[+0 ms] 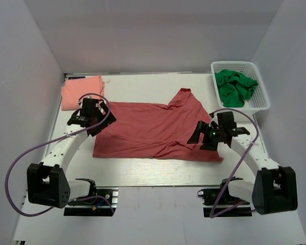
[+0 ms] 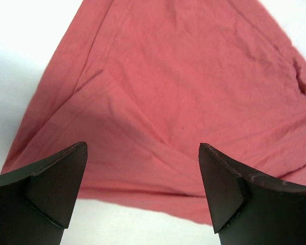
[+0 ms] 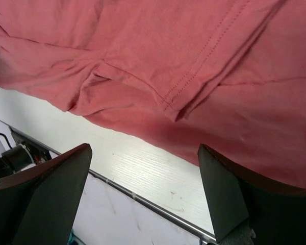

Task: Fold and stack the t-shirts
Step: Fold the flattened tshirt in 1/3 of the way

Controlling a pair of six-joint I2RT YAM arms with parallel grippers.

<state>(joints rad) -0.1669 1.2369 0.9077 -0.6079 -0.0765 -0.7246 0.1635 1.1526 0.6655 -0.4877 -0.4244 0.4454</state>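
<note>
The brick-red t-shirt (image 1: pixel 153 130) lies spread flat on the bench (image 1: pixel 143 171), stretched between the two hands, so that each arm has one end of it within reach; the left hand (image 2: pixel 142 153) hangs over its left end and the right hand (image 3: pixel 143 150) over its right end, near the front corner. Both hands are released, jaws wide apart and nothing between them; from these angles I cannot tell whether the fingertips brush the cloth or hang just above it.

Ahead of the left hand the cloth runs smooth, with a long soft crease and the shirt's side edge slanting off to that hand's left; that suits a pinch at the edge. Just ahead of the right hand a stitched hem lies doubled over on the body of the shirt, and under that hand the cloth's near edge gives way to bare bench; judging by this, it is placed to take the edge or hem for a fold.

The salmon-pink t-shirt (image 1: pixel 81 92) sits folded beyond the left hand at the far corner, apart from the red one, probably as the base of the stack. Beyond the right hand a basket (image 1: pixel 234 63) holds crumpled green cloth (image 1: pixel 234 87), out of the working area.
</note>
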